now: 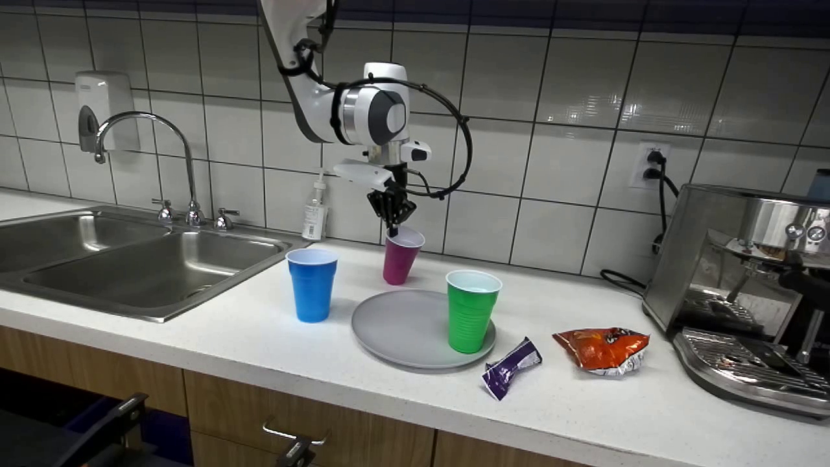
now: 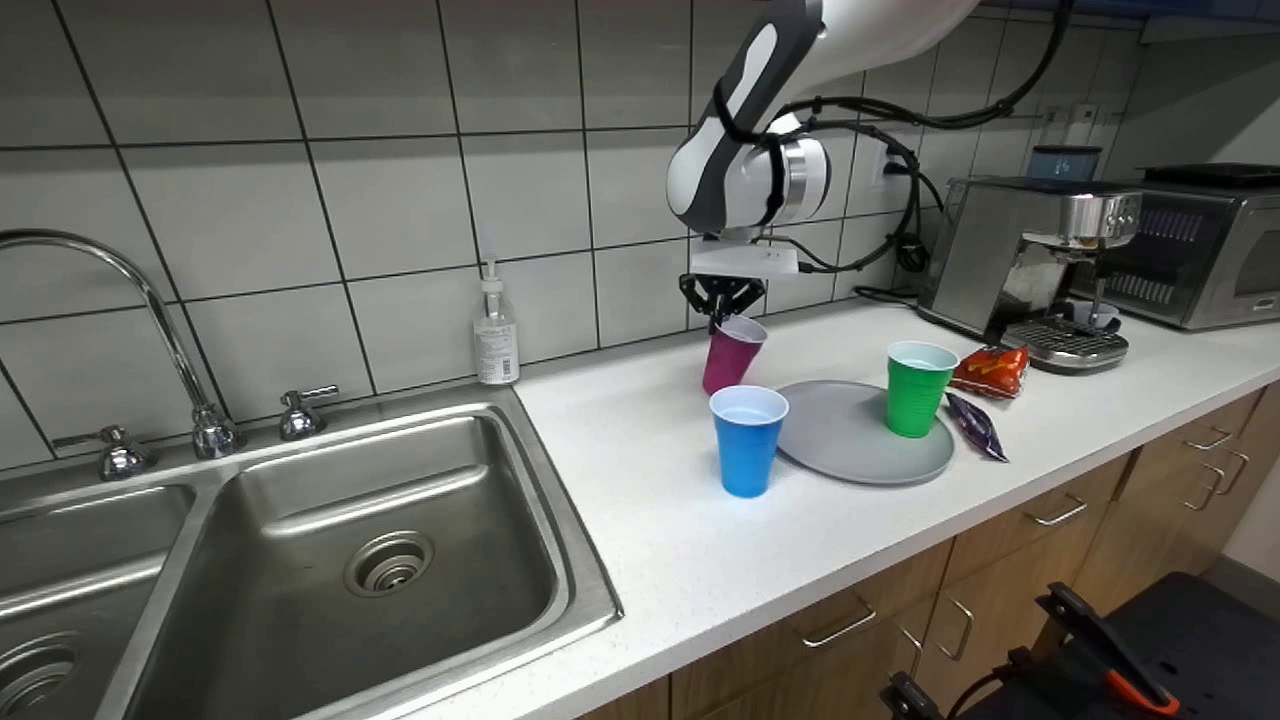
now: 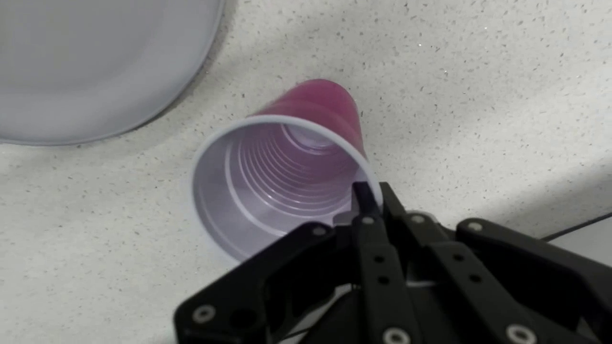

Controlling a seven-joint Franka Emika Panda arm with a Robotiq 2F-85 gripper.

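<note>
Farthest left in an exterior view you have the steel sink (image 1: 149,266), with a clear pump bottle (image 1: 314,220) behind its right end. Your blue cup (image 1: 312,285) stands upright on the white counter (image 1: 259,331) just right of the sink. Next comes your gripper (image 1: 393,228), pointing down and pinching the rim of the magenta cup (image 1: 399,261); the wrist view shows you one fingertip (image 3: 364,196) inside that rim, the other outside. The cup hangs tilted near the gray plate (image 1: 395,331), on its wall side (you can't tell whether the base touches the counter). Farther right, the green cup (image 1: 471,314) stands on the plate, the purple packet (image 1: 512,366) lies just beside it, then come the orange bag (image 1: 603,350) and the coffee machine (image 1: 713,259).
</note>
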